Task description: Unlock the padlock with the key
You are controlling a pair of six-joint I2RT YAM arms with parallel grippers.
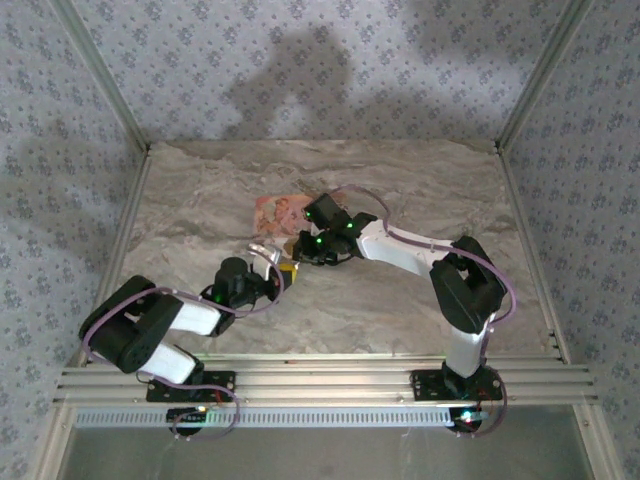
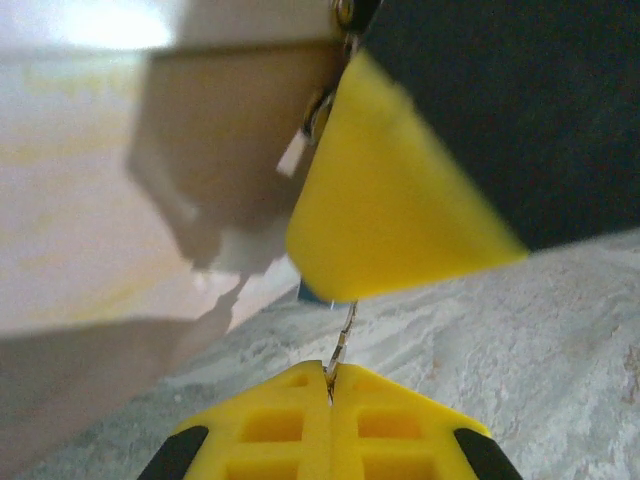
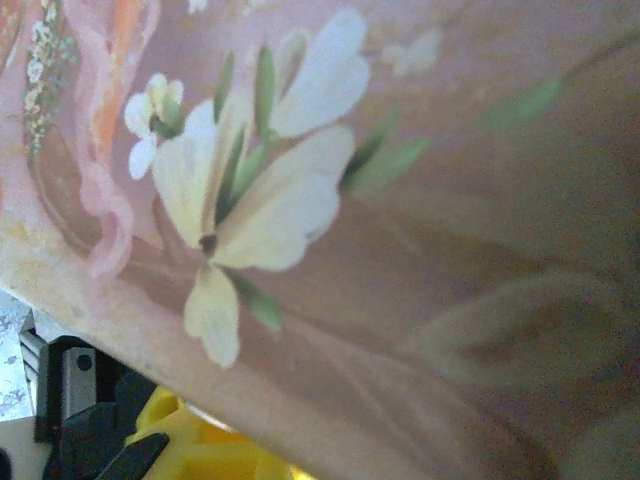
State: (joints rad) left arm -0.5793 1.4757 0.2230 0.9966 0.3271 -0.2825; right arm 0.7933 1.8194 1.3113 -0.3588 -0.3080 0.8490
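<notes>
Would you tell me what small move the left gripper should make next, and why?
Probably ease the left gripper forward a little: its fingers pinch a thin metal key running up toward the blue padlock, mostly hidden under the other yellow finger; seating is unclear.

soft, even light fills the overhead view; broad grey shadows lie on the back wall (image 1: 300, 70), and the table (image 1: 200, 190) looks matt. from the left wrist, the top left corner is blown out white, and the box (image 2: 230, 130) and key (image 2: 345, 335) are blurred. the right wrist view is dim, with the painted lid (image 3: 400, 200) close and soft-focused.
</notes>
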